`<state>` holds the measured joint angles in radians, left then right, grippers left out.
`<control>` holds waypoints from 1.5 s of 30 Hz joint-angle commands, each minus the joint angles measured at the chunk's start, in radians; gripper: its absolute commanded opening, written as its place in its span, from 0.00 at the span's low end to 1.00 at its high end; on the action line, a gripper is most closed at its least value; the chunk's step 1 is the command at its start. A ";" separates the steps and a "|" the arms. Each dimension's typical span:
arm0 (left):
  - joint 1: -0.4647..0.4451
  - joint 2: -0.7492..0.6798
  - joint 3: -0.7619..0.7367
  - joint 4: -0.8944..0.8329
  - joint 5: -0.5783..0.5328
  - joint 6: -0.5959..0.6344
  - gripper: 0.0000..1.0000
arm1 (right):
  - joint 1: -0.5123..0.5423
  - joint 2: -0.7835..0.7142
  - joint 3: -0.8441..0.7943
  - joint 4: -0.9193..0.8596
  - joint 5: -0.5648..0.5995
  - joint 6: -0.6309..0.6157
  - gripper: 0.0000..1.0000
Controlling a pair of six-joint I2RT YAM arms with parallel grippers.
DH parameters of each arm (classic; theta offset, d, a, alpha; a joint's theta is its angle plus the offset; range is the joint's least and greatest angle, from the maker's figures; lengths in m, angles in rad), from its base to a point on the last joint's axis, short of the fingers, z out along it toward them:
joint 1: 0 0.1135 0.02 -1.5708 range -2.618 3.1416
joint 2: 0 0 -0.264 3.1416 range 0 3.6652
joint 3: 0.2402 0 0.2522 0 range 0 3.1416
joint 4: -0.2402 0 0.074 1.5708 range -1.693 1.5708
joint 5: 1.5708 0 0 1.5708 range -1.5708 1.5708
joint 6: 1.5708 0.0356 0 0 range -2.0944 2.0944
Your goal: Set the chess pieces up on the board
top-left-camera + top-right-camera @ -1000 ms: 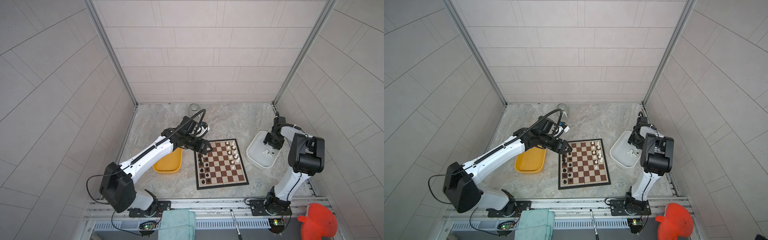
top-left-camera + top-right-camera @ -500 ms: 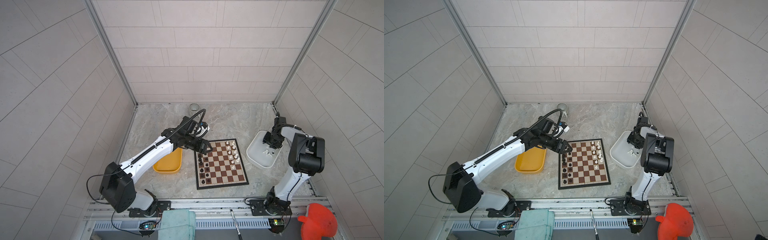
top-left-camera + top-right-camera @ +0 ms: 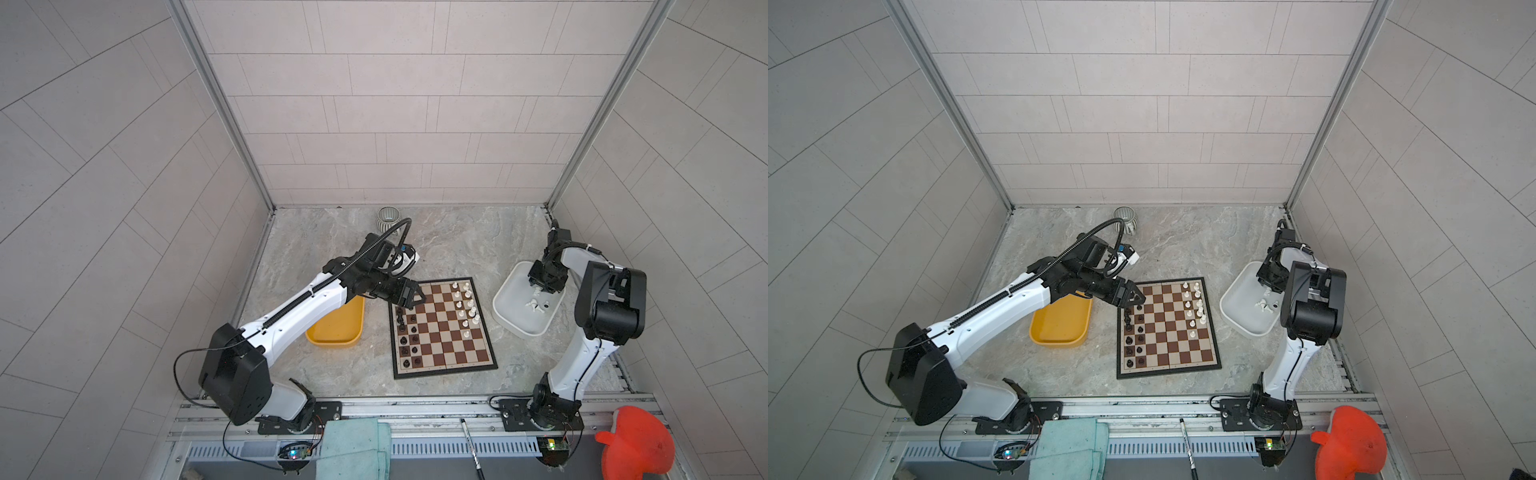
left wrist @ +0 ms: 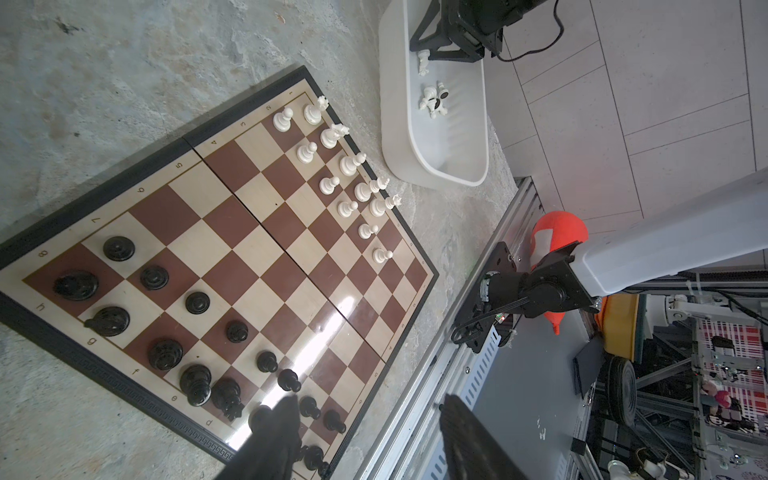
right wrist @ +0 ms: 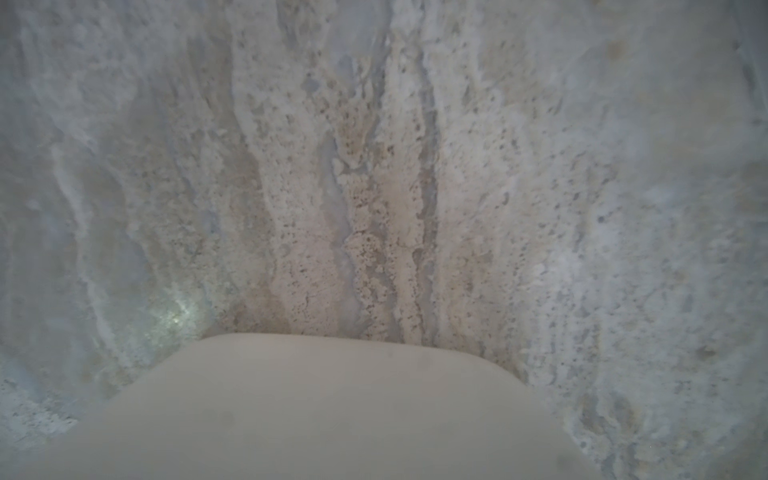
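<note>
Marbled grey counter (image 3: 457, 241) fills the lower middle of both top views. The chessboard (image 3: 441, 332) lies flat at its centre, toward the bottom edge. A yellow tray (image 3: 336, 328) sits just left of the board, partly under the left arm. A white tray (image 3: 515, 309) sits just right of it.

Left end effector (image 3: 417, 300) hangs over the board's upper-left corner, fingers spread with nothing between them. Right end effector (image 3: 539, 289) is low in the white tray's upper part. Cannot tell whether it is clenched on anything.

Striped cup (image 3: 388, 216) stands at the counter's top edge.

Black chessmen (image 3: 409, 330) stand in two files down the board's left side. White chessmen (image 3: 467, 307) stand in the two right files, upper part. Loose white chessmen (image 3: 536, 306) lie in the white tray, just below the right end effector.
</note>
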<state>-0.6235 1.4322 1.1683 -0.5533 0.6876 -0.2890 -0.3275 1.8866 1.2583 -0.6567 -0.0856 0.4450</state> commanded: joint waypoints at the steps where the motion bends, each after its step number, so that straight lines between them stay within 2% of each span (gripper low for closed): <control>1: 0.010 -0.009 -0.010 0.020 0.003 -0.011 0.64 | -0.001 0.017 0.007 -0.033 0.027 -0.006 0.35; 5: 0.019 -0.015 -0.011 0.032 -0.011 -0.030 0.86 | -0.002 0.015 -0.001 -0.033 0.030 -0.004 0.24; 6: 0.022 -0.018 -0.011 0.033 -0.023 -0.039 0.98 | -0.002 0.011 -0.005 -0.029 0.029 -0.003 0.22; 10: 0.049 -0.028 -0.008 0.068 -0.004 -0.120 1.00 | -0.002 -0.013 -0.018 -0.021 -0.002 0.009 0.14; 13: 0.107 -0.034 -0.034 0.118 -0.003 -0.220 1.00 | -0.002 -0.062 -0.036 -0.016 -0.045 0.037 0.09; 14: 0.134 -0.033 -0.055 0.158 0.024 -0.262 1.00 | -0.001 -0.084 -0.044 -0.014 -0.064 0.049 0.08; 16: 0.188 -0.032 -0.133 0.344 0.140 -0.399 1.00 | -0.002 -0.148 -0.062 -0.011 -0.113 0.077 0.05; 19: 0.203 -0.020 -0.168 0.471 0.187 -0.498 1.00 | 0.001 -0.251 -0.110 0.018 -0.185 0.125 0.03; 24: 0.182 -0.003 -0.183 0.579 0.186 -0.560 0.95 | 0.004 -0.419 -0.202 0.068 -0.314 0.212 0.01; 28: 0.150 0.034 -0.230 0.883 0.213 -0.723 0.87 | 0.036 -0.548 -0.252 0.099 -0.439 0.302 0.00; 30: 0.113 0.064 -0.230 0.981 0.183 -0.746 0.83 | 0.082 -0.615 -0.284 0.172 -0.486 0.403 0.00; 34: 0.012 0.140 -0.188 1.099 0.075 -0.691 0.70 | 0.222 -0.701 -0.340 0.408 -0.525 0.691 0.00; 38: -0.077 0.216 -0.160 1.200 -0.062 -0.591 0.66 | 0.356 -0.723 -0.376 0.616 -0.513 0.937 0.00; 42: -0.137 0.290 -0.147 1.325 -0.166 -0.529 0.62 | 0.455 -0.728 -0.396 0.706 -0.504 1.062 0.00; 45: -0.165 0.328 -0.133 1.366 -0.215 -0.494 0.62 | 0.483 -0.738 -0.423 0.759 -0.512 1.124 0.00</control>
<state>-0.7761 1.7416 0.9962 0.6773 0.5682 -0.8555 0.1406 1.1763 0.8520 -0.0109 -0.5991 1.3972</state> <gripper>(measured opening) 0.623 0.147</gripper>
